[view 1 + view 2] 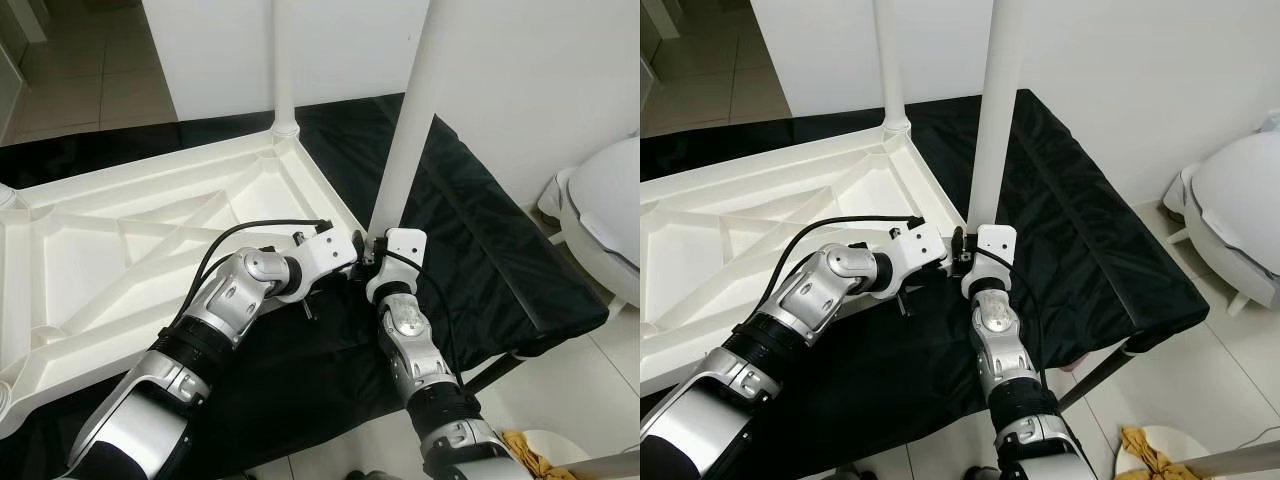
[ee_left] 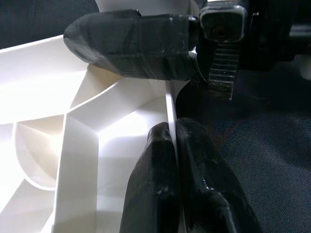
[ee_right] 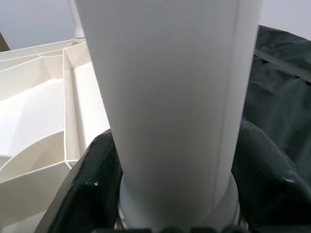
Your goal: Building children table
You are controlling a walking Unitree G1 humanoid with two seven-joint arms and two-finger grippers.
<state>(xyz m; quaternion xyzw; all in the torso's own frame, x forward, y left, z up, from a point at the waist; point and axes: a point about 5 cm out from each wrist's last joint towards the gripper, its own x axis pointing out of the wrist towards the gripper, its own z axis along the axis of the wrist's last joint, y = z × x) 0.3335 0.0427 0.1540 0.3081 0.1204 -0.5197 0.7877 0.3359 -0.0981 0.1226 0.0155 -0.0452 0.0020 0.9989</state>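
**Leg held upright at the near corner socket**

The tabletop (image 1: 150,240) lies upside down on a black cloth (image 1: 470,250), ribs facing up. One leg (image 1: 283,60) already stands in the far corner. A second leg (image 1: 410,110) stands near-vertical at the near corner, its long axis rising and leaning slightly to the robot's right. The right gripper (image 3: 170,194) sits at the base of this leg, fingers (image 3: 87,184) closed around the foot on both sides, directly in front of the wrist. The left gripper (image 2: 170,102) lies just beside it, to the left, partly open, its fingers either side of the tabletop's edge wall at that corner, apparently bracing it. Judged from this, the coming move is a push or twist along the leg's axis, down into the socket; the right arm carries it.
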